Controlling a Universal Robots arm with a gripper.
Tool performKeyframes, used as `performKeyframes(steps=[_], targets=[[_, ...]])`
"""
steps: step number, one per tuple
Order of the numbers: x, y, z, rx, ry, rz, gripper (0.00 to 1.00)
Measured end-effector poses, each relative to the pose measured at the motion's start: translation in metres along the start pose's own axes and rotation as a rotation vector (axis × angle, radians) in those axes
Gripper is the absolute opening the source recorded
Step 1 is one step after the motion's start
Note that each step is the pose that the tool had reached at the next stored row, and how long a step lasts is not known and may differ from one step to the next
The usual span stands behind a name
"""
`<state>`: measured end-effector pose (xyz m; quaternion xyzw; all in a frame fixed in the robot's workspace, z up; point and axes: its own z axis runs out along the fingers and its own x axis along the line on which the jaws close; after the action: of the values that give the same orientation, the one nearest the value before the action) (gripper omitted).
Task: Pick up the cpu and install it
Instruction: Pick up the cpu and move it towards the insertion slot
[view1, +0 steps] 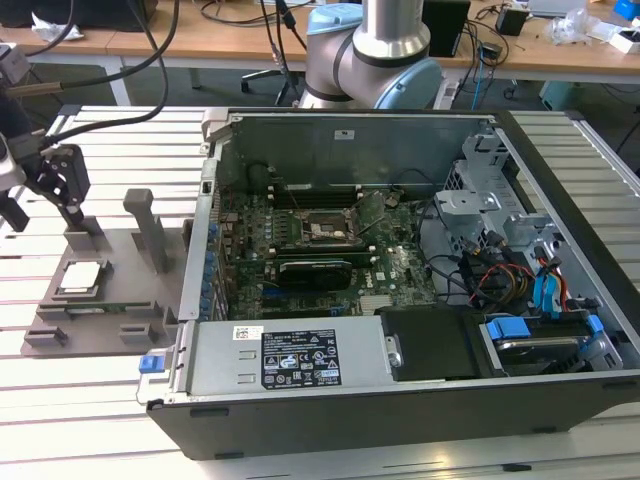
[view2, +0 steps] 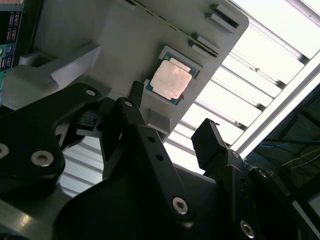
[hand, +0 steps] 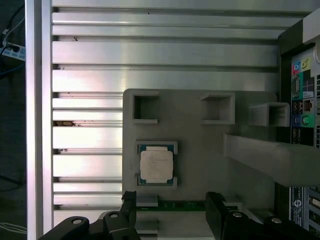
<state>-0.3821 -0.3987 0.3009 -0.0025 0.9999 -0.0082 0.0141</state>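
The cpu (hand: 156, 166) lies flat, metal plate up, in a square recess of the grey tray (hand: 200, 150), which rests on the slatted surface (view1: 80, 400) at the exterior view's left of the open computer case (view1: 350, 130). The claw (hand: 171, 200) hangs over the tray, spread wide and holding nothing. In both wrist views the chip sits just beyond the line between the two fingertips (hand: 128, 200), close to centred across the gap, and clear of both. Being square, it offers no long axis; its edges look roughly in line with the fingers in the first wrist view.

In the exterior view the claw (view1: 45, 215) points down at the tray's far side, above the cpu (view1: 80, 278) and not touching it. The empty socket (view1: 322, 232) lies well apart, inside the case. The arm's base (view1: 370, 50) stands behind the case.
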Motion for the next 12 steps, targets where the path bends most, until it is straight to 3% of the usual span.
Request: performKeyframes(steps=[12], targets=[[0.0001, 0.0001, 0.0032, -0.0001, 0.0000, 0.000, 0.66]])
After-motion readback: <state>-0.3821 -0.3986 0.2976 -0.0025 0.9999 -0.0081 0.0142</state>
